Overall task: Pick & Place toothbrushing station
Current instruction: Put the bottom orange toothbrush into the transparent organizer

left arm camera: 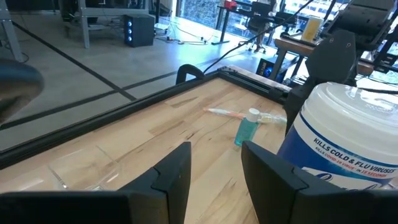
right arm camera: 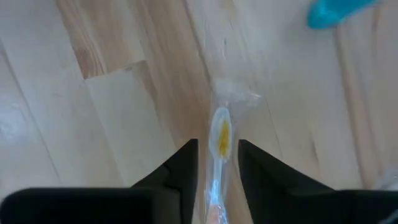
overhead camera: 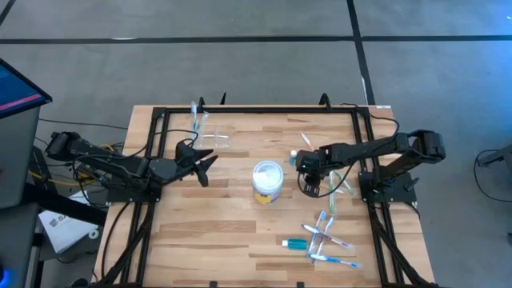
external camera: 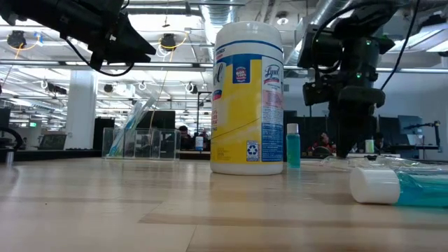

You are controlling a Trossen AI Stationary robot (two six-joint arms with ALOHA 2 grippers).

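standing upright near the table's [overhead camera: 240, 240] far-left edge: toothbrushing station [overhead camera: 214, 141].

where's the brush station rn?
In the high view the toothbrushing station stands at the table's far left, just beyond the left end effector and left of the wipes tub; two toothbrushes are already in it.

The left gripper [left arm camera: 214, 168] hangs over the wooden table [left arm camera: 155, 130] with its two dark fingers [left arm camera: 174, 177] standing apart and nothing between them. Just beside it looms the white-lidded wipes tub [left arm camera: 342, 134], and beyond the tub a small teal bottle [left arm camera: 247, 127] stands next to a wrapped toothbrush [left arm camera: 233, 114] lying flat. Near the gripper, on the side away from the tub, sits a see-through plastic piece [left arm camera: 84, 168].
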